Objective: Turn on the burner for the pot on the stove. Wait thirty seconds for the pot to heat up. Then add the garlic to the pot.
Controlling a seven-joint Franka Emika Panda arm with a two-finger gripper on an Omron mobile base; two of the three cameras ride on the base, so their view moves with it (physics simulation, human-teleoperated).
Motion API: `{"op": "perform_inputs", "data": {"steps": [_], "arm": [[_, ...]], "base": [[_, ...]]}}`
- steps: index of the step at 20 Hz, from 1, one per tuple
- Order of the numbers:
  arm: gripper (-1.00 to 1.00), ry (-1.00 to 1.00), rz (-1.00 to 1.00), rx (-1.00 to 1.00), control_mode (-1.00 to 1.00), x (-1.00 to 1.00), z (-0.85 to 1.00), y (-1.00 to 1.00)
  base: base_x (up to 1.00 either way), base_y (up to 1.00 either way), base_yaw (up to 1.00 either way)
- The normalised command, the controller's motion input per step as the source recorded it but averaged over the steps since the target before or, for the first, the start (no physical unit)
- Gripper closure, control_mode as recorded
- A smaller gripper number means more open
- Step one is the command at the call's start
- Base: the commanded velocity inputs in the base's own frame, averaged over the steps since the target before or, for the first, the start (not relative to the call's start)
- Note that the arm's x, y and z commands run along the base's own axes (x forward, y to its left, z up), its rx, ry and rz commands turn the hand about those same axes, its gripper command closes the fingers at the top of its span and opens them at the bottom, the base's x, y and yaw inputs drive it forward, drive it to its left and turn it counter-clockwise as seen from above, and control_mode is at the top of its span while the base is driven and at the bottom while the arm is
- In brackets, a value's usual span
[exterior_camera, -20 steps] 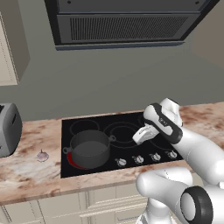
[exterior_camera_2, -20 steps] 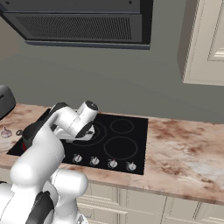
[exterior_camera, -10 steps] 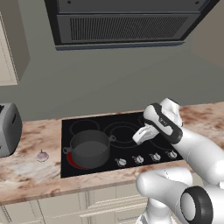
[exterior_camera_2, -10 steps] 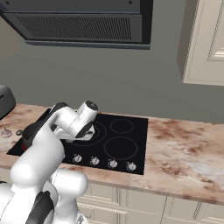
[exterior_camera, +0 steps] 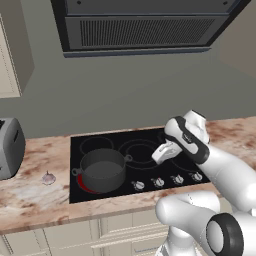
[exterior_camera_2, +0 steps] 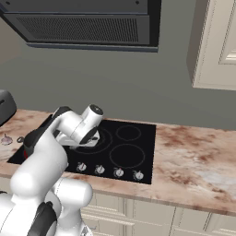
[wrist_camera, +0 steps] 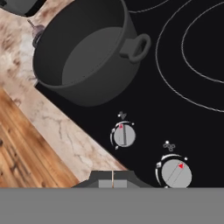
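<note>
closed, empty two-finger gripper (wrist_camera: 112, 180) hovered over the silver knobs (wrist_camera: 124, 134); red-rimmed burner (exterior_camera: 86, 185) glowed beneath the dark grey cylindrical pot (exterior_camera: 102, 170). a rushed reach risked knocking the pot or rolling the tiny whitish-pink garlic bulb (exterior_camera: 48, 178) away.

- Home kitchen, rendered.
- Black glass stove (exterior_camera: 145, 157) set into a marbled stone counter (exterior_camera_2: 193, 161), knobs (exterior_camera: 158, 183) along its front.
- Range hood (exterior_camera: 145, 30) overhead; cream cabinets (exterior_camera_2: 216, 46) above and below.
- Toaster (exterior_camera: 10, 147) at the counter's left; wood floor (wrist_camera: 22, 162) below.
</note>
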Motion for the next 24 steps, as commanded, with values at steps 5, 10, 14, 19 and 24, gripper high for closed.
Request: {"op": "perform_inputs", "data": {"steps": [5, 10, 14, 19, 24], "arm": [[1.0, 0.0, 0.0, 0.0, -1.0, -0.02, 0.13, 0.0], [1.0, 0.0, 0.0, 0.0, -1.0, -0.04, 0.12, 0.0], [1.0, 0.0, 0.0, 0.0, -1.0, -0.01, 0.0, 0.0], [1.0, 0.0, 0.0, 0.0, -1.0, 0.0, 0.0, 0.0], [1.0, 0.0, 0.0, 0.0, -1.0, 0.0, 0.0, 0.0]], "base": [[0.0, 0.0, 0.0], [0.0, 0.0, 0.0], [0.0, 0.0, 0.0], [0.0, 0.0, 0.0], [0.0, 0.0, 0.0]]}}
